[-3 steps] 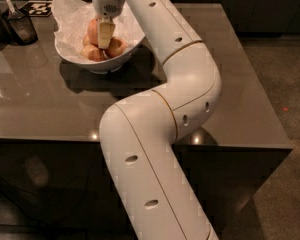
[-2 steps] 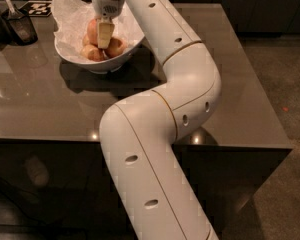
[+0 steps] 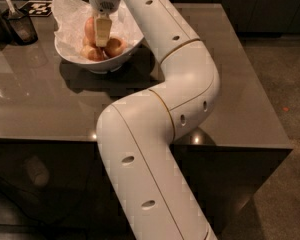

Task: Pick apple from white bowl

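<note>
My gripper [image 3: 102,33] is down inside white bowl [image 3: 119,62], over fruit pile. Apple [image 3: 89,28] in bowl, touching jaws on their view-left side; round, no long axis. Can't tell jaws wide or gripping. Paler apples [image 3: 114,47] lower in bowl. Bowl sits on worktop [image 3: 230,84].

Glossy grey table [image 3: 230,84]; dark cup [image 3: 21,28] holding a utensil [image 3: 7,1] at its far corner; black-white marker tag [image 3: 40,8] just beside; pale apple [image 3: 115,46] beside the gripper [image 3: 102,38]; speckled floor [image 3: 285,69].
</note>
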Available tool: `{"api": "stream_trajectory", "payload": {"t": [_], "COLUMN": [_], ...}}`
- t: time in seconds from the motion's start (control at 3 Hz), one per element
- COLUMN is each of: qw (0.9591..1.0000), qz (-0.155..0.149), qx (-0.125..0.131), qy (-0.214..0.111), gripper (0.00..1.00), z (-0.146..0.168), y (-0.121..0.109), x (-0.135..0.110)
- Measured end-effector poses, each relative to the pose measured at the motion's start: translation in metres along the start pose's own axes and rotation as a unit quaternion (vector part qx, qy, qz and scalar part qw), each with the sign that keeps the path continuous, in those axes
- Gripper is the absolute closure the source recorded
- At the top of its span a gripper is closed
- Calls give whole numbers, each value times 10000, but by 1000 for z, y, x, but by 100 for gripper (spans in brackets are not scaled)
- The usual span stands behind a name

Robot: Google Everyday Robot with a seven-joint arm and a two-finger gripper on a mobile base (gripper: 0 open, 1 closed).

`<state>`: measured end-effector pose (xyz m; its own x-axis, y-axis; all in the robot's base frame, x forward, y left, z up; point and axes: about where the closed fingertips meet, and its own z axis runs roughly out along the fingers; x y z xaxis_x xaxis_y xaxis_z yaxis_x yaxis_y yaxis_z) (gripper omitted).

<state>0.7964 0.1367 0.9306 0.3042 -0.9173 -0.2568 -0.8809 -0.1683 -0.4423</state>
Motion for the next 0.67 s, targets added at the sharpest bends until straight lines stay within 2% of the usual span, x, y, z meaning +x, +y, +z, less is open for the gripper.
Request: {"api": "stream_trajectory", "payload": {"t": [0.33,0.67], "qw": [9991,9966], "qz": [61,-33], "qx": [408,824], "qy": [27,-82], "gripper": [100,100], "z": [-34,-76], "y": [-17,-30], "x": [-10,-28]}}
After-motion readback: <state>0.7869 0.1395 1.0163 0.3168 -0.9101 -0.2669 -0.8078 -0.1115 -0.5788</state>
